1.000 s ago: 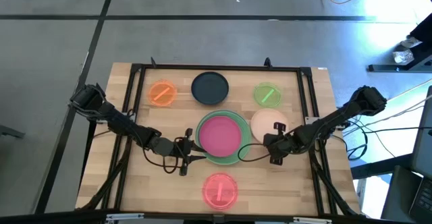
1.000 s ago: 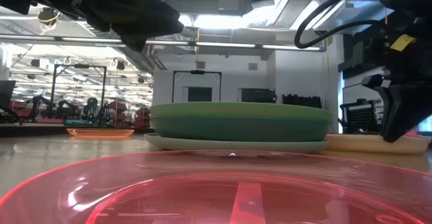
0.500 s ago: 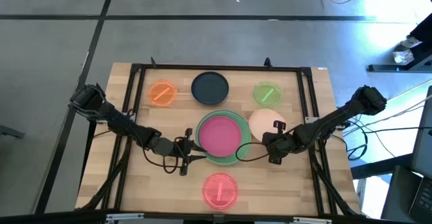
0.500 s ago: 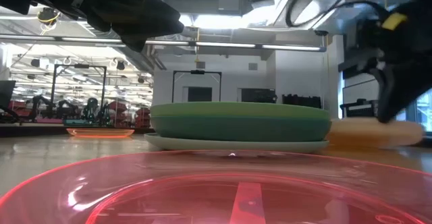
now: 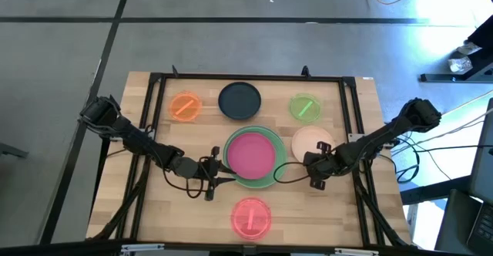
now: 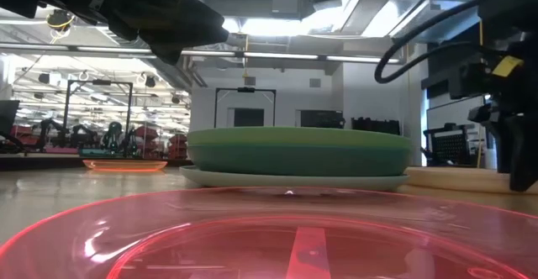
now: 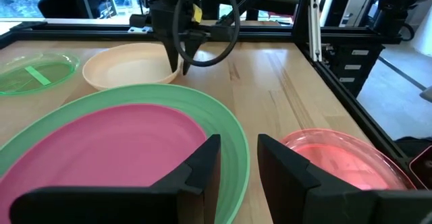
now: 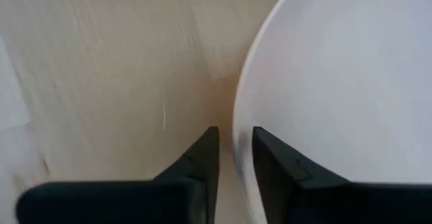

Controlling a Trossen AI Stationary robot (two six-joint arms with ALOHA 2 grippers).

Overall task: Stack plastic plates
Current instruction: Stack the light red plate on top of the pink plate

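centre of table [image 5: 154,210]: stack w/ magenta plate [image 5: 250,154] on top, nested in green plate [image 5: 271,173]; low view shows a pale plate [image 6: 294,179] under the green one, its rim poking out all round. peach plate [image 5: 306,140] lies just right of the stack, flat on the wood. right gripper [image 5: 317,180] sits at that plate's near edge, pointing down; right wrist view shows its two fingers [image 8: 202,158] only a narrow gap apart, the plate rim [image 8: 243,116] running up right at that gap, one finger over bare wood, the other over the plate. cannot tell if they actually pinch the rim or just straddle it. left gripper [image 5: 218,180] is held up over the stack's left-front edge, by the green rim; in left wrist view its fingers [image 7: 206,160] are slightly parted w/ nothing between them, green rim just ahead. other plates apart from the stack: dark navy plate [image 5: 239,99] at the back centre, orange plate [image 5: 185,106] back left, lime plate [image 5: 305,107] back right, pink-red plate [image 5: 251,217] at the front, nearest the low cam. all four lie flat, none touching each other.
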